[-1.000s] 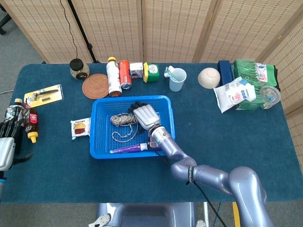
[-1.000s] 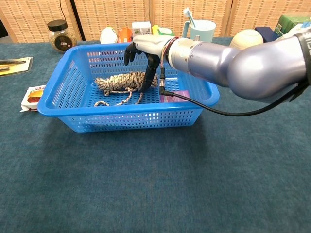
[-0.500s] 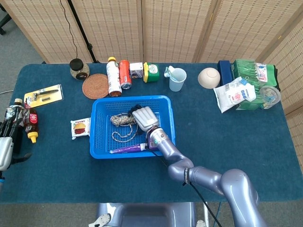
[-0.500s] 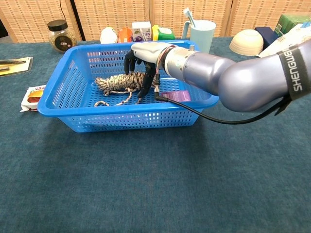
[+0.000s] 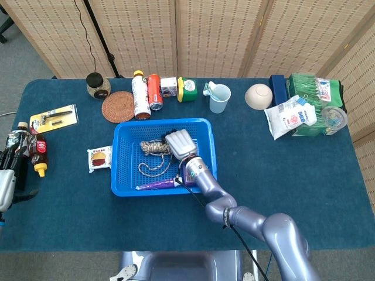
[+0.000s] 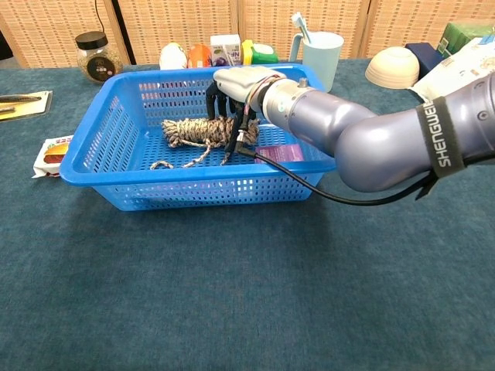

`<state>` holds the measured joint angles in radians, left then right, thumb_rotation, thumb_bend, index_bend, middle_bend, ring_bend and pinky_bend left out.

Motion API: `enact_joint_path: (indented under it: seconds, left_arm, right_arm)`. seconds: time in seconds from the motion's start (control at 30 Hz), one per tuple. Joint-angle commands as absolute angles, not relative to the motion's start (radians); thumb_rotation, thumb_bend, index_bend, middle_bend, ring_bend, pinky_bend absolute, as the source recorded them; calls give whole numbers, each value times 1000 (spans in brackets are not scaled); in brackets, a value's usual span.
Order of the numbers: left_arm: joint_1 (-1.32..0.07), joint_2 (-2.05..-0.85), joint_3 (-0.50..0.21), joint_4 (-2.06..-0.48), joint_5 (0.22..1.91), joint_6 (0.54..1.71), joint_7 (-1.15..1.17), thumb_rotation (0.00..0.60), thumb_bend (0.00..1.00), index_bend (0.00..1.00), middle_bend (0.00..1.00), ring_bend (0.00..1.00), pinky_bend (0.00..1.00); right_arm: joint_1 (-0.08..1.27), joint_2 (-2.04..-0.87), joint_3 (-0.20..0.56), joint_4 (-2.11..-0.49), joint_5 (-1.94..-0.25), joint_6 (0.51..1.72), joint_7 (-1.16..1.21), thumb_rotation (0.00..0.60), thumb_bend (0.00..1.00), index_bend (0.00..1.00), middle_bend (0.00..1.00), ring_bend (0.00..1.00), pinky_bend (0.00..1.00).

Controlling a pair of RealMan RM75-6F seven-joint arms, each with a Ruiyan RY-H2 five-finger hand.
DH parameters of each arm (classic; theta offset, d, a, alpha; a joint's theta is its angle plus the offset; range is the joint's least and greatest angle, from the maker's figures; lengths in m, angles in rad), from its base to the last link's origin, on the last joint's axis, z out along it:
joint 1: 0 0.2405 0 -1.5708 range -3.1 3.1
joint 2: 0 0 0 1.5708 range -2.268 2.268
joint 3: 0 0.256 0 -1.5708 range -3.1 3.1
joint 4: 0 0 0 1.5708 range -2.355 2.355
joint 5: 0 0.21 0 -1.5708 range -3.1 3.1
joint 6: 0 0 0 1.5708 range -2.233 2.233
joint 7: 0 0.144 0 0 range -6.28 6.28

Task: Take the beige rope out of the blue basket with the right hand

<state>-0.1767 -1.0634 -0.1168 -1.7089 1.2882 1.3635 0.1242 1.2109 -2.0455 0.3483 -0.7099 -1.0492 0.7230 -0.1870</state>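
Observation:
The blue basket (image 5: 135,123) (image 6: 193,189) sits at the table's middle. Inside it lies the beige rope (image 5: 150,147) (image 6: 186,131), a coiled bundle with a loose tail trailing toward the front wall. My right hand (image 5: 180,143) (image 6: 236,85) reaches down into the basket, and its dark fingers curl around the right end of the bundle and grip it. The rope's underside is hidden there. My left hand (image 5: 7,175) rests at the table's far left edge, fingers spread and holding nothing.
A purple packet (image 5: 157,185) (image 6: 278,152) lies in the basket beside the rope. A snack packet (image 5: 99,158) lies left of the basket. Bottles, cans, a woven mat (image 5: 118,106) and a cup (image 5: 219,98) line the back. A bowl (image 5: 258,96) and bags stand at right.
My right hand has lowered into the basket and its fingers have closed on the rope bundle, which has shifted slightly right toward the hand. The left hand has stayed put.

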Motion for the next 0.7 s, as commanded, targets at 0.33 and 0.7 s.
enact_joint_path:
  seconds: [0.33, 0.7]
  left_arm:
    - [-176, -1061, -117, -1709, 1283, 1365, 121, 600, 99, 0, 0, 0, 0]
    - [-170, -1058, -104, -1716, 1309, 1375, 119, 600, 99, 0, 0, 0, 0]
  right_arm:
    - [1196, -2072, 328, -656, -1149, 790, -113, 600, 659, 553, 569, 459, 637]
    - [1117, -1944, 323, -875, -1209, 904, -112, 600, 687, 565, 579, 468, 640]
